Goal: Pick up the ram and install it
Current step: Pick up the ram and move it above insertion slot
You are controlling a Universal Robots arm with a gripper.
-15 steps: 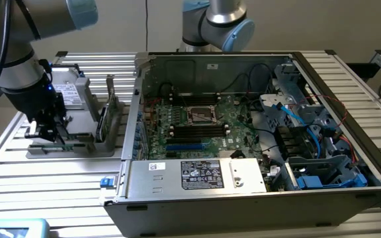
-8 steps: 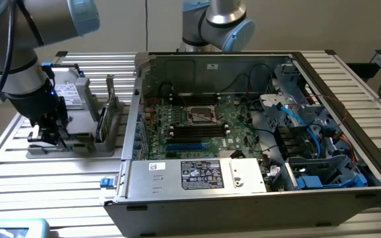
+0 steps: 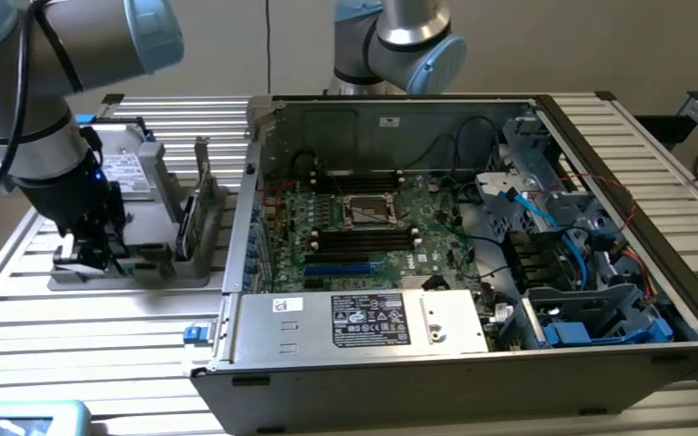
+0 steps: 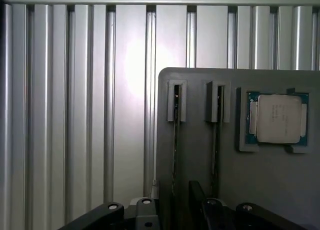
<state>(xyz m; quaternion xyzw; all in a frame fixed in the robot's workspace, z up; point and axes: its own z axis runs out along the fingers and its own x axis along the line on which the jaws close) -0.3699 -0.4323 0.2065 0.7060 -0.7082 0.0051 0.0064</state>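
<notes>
Nothing is installed yet. The ram stands edge-on in a grey holder beside the case, and the board's slots look bare. The gripper hangs over the holder, jaws apart, seemingly straddling the stick, gripping nothing. The case sticker is too small to read.

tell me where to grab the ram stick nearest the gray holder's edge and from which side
Probably best to pinch the ram stick across its flat faces at mid-length of its upper edge, coming straight down. It stands on edge in a narrow slot of the gray holder, with its flat faces exposed between its ends.
</notes>
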